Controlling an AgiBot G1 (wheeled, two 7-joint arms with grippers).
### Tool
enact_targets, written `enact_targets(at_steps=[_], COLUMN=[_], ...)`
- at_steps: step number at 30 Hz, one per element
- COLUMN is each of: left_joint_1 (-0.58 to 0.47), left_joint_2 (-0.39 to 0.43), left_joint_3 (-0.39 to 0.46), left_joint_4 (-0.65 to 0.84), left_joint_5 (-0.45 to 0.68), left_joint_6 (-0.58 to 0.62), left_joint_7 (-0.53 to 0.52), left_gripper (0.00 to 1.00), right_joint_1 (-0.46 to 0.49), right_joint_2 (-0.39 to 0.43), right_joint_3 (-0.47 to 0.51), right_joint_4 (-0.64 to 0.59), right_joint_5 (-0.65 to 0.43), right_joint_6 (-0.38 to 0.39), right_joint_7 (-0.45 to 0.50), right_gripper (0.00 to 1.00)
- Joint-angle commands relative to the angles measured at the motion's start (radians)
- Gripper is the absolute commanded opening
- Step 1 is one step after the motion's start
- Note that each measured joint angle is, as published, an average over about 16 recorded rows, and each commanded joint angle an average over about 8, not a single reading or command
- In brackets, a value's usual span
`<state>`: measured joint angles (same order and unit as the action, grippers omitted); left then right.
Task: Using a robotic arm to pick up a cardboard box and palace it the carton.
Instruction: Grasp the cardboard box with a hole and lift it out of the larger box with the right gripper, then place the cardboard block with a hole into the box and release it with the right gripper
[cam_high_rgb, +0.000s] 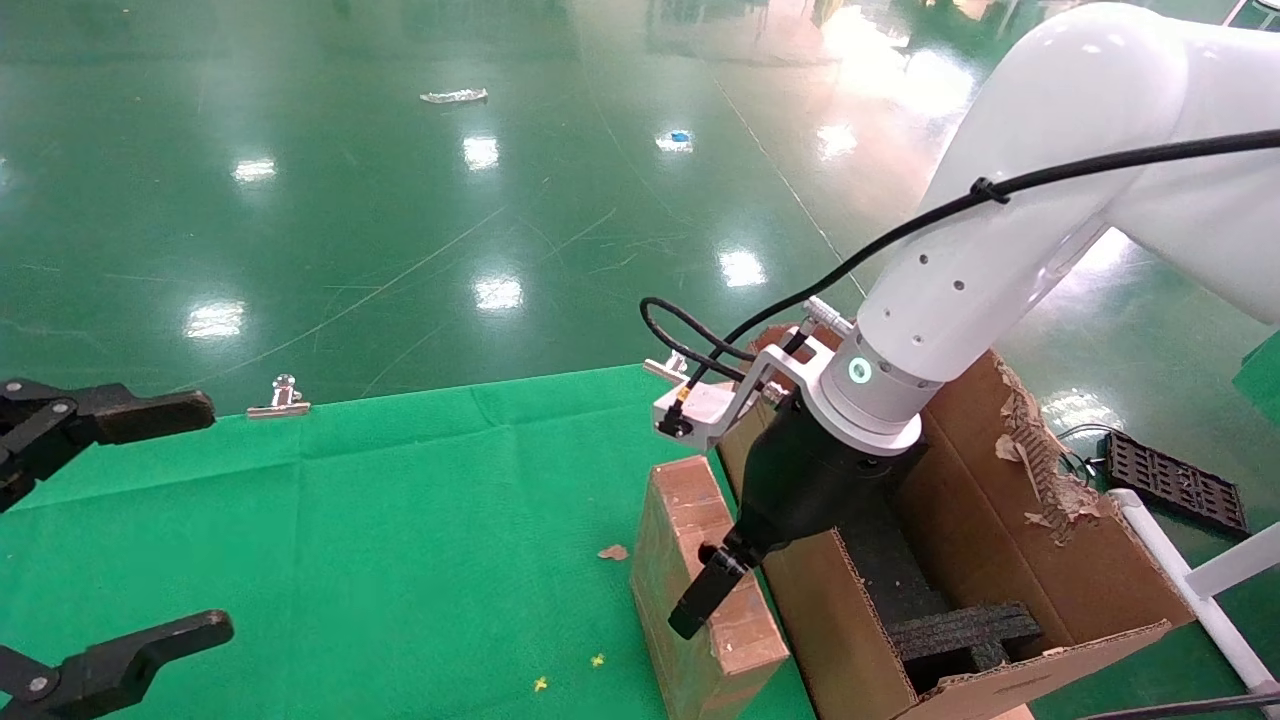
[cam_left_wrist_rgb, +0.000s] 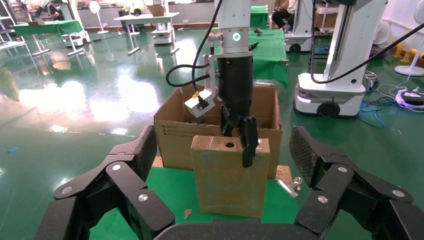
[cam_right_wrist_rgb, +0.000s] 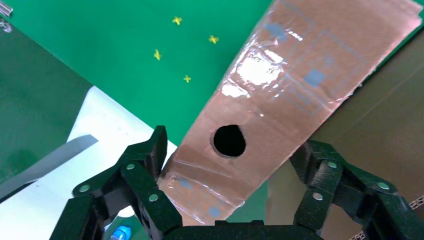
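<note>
Right now two cardboard things sit on the green worktop (cam_high_rgb: 400, 520): one small cardboard box (cam_high_rgb: 700, 590) (brown, taped, a round hole in its top) standing upright, just beside one big carton (cam_high_rgb: 1000, 560) with a ragged flap and black foam inside. The right gripper (cam_high_rgb: 722, 572) straddles the box top, fingers (cam_right_wrist_rgb: 145, 170) either side. The left gripper (cam_high_rgb: 110, 520) hangs wide, apart.
</note>
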<state>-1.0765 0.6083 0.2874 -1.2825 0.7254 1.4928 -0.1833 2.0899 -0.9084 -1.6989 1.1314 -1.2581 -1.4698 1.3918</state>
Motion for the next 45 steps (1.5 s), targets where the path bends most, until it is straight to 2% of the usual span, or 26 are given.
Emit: enact_targets(at_steps=[1,17,21,25,33,42,45], left_joint_1=[0.000,0.000,0.000,0.000,0.000,-0.001,-0.001], left_joint_2=[0.000,0.000,-0.001,-0.001,-0.001,-0.001,-0.001], left_joint_3=[0.000,0.001,0.001,0.002,0.002,0.003,0.003], left_joint_4=[0.000,0.000,0.000,0.000,0.000,0.000,0.000], left_joint_5=[0.000,-0.001,-0.001,-0.001,-0.002,-0.002,-0.002], left_joint_6=[0.000,-0.001,-0.001,-0.001,-0.001,-0.001,-0.001], left_joint_7=[0.000,0.001,0.001,0.001,0.001,0.001,0.001], left_gripper=[0.00,0.00,0.00,0.00,0.00,0.01,0.37], right_joint_1=[0.000,0.019,0.044,0.096,0.223,0.296,0.294], right_joint_2=[0.003,0.052,0.091,0.161,0.307,0.370,0.381], right_joint_3=[-0.003,-0.001,0.024,0.081,0.197,0.176,0.153], right_joint_4=[0.012,0.093,0.108,0.102,-0.006,-0.192,-0.250], right_joint_5=[-0.006,-0.051,-0.046,-0.018,0.003,-0.127,-0.165], right_joint_6=[0.002,0.045,0.068,0.112,0.195,0.157,0.125], right_joint_7=[0.006,0.012,-0.031,-0.124,-0.303,-0.336,-0.321], right_gripper=[0.00,0.00,0.00,0.00,0.00,0.00,0.00])
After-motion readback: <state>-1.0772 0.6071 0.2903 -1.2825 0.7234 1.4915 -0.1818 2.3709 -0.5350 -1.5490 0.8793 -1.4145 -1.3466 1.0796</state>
